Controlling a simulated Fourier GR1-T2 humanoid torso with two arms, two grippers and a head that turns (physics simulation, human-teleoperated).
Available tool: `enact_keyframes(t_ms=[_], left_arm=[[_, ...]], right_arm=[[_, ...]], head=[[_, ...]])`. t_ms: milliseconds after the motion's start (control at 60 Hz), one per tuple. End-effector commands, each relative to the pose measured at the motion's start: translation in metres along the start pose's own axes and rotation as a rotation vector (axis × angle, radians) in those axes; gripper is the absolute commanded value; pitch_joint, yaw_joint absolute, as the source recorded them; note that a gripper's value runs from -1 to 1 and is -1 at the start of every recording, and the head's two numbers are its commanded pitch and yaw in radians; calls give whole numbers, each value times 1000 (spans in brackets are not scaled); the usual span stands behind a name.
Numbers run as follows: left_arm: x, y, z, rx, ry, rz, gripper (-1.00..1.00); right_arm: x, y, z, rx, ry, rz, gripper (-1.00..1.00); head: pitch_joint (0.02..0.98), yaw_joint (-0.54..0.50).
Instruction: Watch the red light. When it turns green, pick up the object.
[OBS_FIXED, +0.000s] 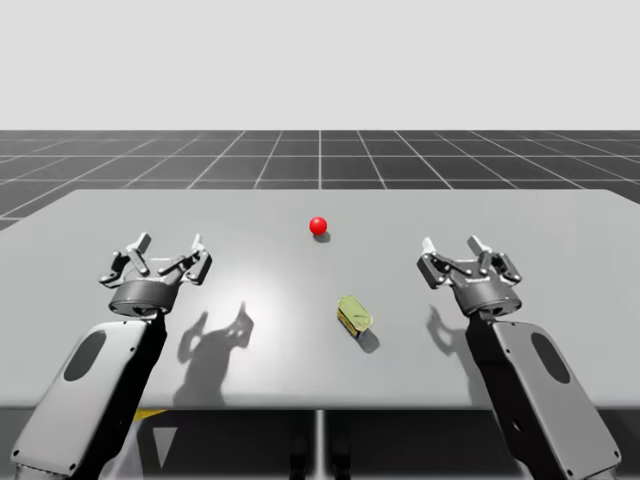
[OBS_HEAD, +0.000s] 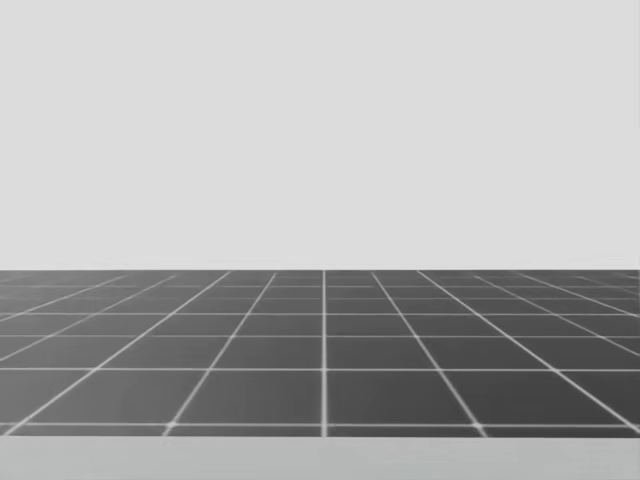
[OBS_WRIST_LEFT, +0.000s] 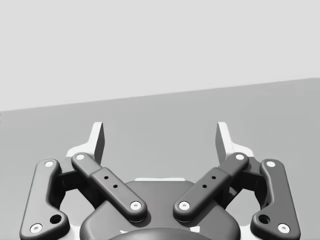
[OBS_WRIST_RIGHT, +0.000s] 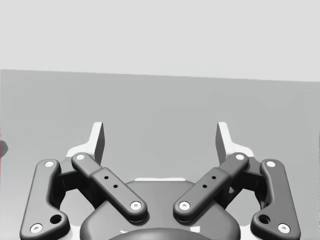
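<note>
**Status: red ball light (OBS_FIXED: 318, 226) lit, end effectors spread**

The olive-green flat tin (OBS_FIXED: 354, 314) lies on the grey surface (OBS_FIXED: 560, 230), nearer me than the light, toward my right end effector (OBS_FIXED: 452, 246). My left end effector (OBS_FIXED: 168, 248) and right: fingers wide apart.

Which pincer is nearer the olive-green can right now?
Right. My right pincer hovers open, right of the olive-green can; my left pincer is farther away, off to its left.

Red light (OBS_FIXED: 318, 225), olive-green flat can (OBS_FIXED: 354, 314), pale grey table (OBS_FIXED: 260, 280), dark grey floor (OBS_HEAD: 320, 350) with white grid lines
</note>
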Motion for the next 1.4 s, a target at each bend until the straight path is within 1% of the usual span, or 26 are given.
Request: enact_keyframes(t_ms=[17, 50, 117, 150, 233, 250, 400, 417, 533, 550, 750, 883, 1117, 1400], left_arm=[[-8, 2, -5, 2, 14, -14, -1000], [-8, 2, -5, 1, 15, -15, -1000], [-8, 2, -5, 1, 15, -15, -1000], [-8, 3, -5, 0, 15, -15, -1000], [-8, 2, -5, -1, 16, -16, -1000], [-8, 2, -5, -1, 16, -17, -1000], [-9, 2, -5, -3, 17, -21, -1000], [-9, 2, -5, -5, 18, -23, -1000], [-9, 2, -5, -8, 20, -26, -1000], [-9, 3, -5, -9, 20, -28, -1000], [-9, 3, -6, -14, 17, -32, -1000], [-9, 3, -6, -16, 16, -34, -1000], [-9, 2, -5, -18, 16, -34, -1000], [-9, 1, -5, -19, 16, -35, -1000]], right_arm=[[-7, -2, -2, -27, -1, -33, -1000], [-6, -2, -1, 0, -7, -23, -1000], [-6, -3, -2, 2, -14, -30, -1000], [-5, -3, -2, 3, -11, -16, -1000], [-6, -2, -2, 6, 4, -3, -1000], [-6, -1, -2, -3, 4, 11, -1000], [-5, 0, -1, 1, -4, 19, -1000], [-5, 0, -1, 1, -5, 24, -1000], [-5, 0, -1, 1, -6, 29, -1000], [-5, 0, -1, 1, -5, 31, -1000], [-6, 2, -2, 3, -3, 39, -1000], [-6, 2, -1, 5, -4, 42, -1000], [-6, 3, -1, 5, 1, 46, -1000], [-6, 4, 0, 6, 0, 48, -1000]], head=[[80, 8], [82, 8], [87, 8], [93, 9], [128, 10], [135, 10], [227, 17], [254, 20], [323, 31], [345, 33], [466, 26], [523, 12], [565, -5], [565, -5]])
